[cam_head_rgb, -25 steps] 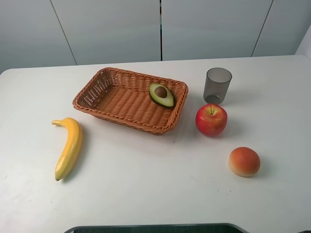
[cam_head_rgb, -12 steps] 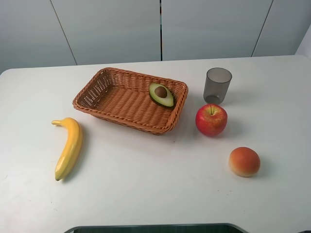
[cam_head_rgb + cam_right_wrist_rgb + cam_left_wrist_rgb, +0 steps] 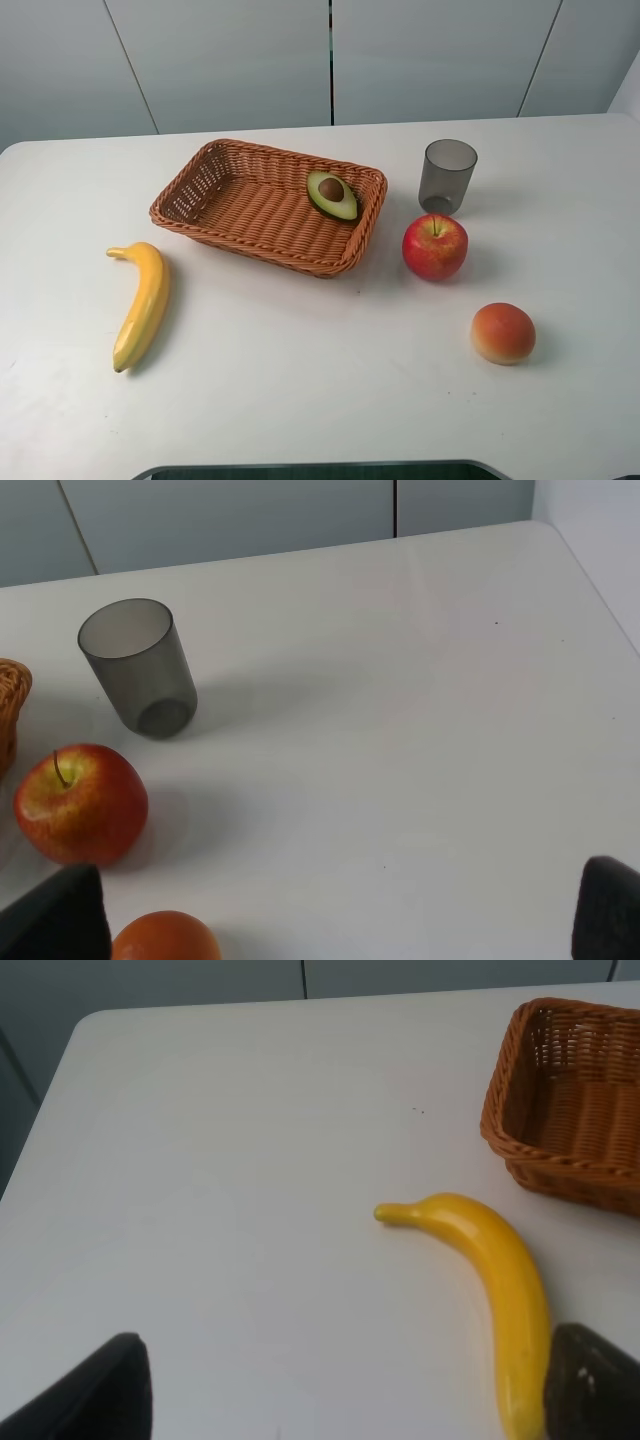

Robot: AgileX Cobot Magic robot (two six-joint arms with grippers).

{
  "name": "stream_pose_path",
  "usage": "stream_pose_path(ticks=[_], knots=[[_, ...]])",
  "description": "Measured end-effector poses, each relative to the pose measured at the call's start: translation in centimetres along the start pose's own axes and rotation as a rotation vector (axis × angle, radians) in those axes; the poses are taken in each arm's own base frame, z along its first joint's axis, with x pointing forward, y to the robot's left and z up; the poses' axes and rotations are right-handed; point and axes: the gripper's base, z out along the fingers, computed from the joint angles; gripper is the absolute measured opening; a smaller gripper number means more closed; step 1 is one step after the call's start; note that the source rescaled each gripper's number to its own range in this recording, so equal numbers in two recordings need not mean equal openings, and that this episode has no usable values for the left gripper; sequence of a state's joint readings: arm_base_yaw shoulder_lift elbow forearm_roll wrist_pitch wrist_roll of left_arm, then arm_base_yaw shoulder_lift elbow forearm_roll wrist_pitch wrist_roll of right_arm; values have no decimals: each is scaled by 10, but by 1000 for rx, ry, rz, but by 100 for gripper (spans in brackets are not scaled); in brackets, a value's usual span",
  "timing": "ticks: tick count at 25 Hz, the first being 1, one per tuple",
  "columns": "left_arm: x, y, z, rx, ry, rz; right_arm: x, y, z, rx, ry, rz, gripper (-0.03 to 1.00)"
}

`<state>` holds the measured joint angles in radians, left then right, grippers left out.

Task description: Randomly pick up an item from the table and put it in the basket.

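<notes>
The halved avocado [image 3: 332, 194], green with a brown pit, lies inside the orange-brown wicker basket [image 3: 240, 205] at its right end, on the white table [image 3: 320, 380]. Neither gripper shows in the exterior high view. In the left wrist view my left gripper [image 3: 345, 1400] is open and empty, its dark fingertips [image 3: 100, 1390] spread wide above the table, with the basket's corner [image 3: 570, 1110] ahead. In the right wrist view my right gripper [image 3: 330, 920] is open and empty, its fingertips [image 3: 50, 915] far apart. The avocado is out of both wrist views.
A yellow banana [image 3: 140, 303] lies left of the basket, also in the left wrist view [image 3: 500, 1280]. A red apple [image 3: 435, 246], a grey cup [image 3: 447, 175] and an orange-red round fruit [image 3: 503, 333] stand right of the basket.
</notes>
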<state>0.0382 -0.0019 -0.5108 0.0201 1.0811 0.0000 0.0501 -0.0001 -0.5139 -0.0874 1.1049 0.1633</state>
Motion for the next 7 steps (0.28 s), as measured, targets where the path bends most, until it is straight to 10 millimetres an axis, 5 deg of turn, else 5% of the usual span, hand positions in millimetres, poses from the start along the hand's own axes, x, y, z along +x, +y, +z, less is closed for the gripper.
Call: stream_pose_path(ticks=[7], knots=[[0,0,0,0,0,0,0,0,0,0,0,0,100]])
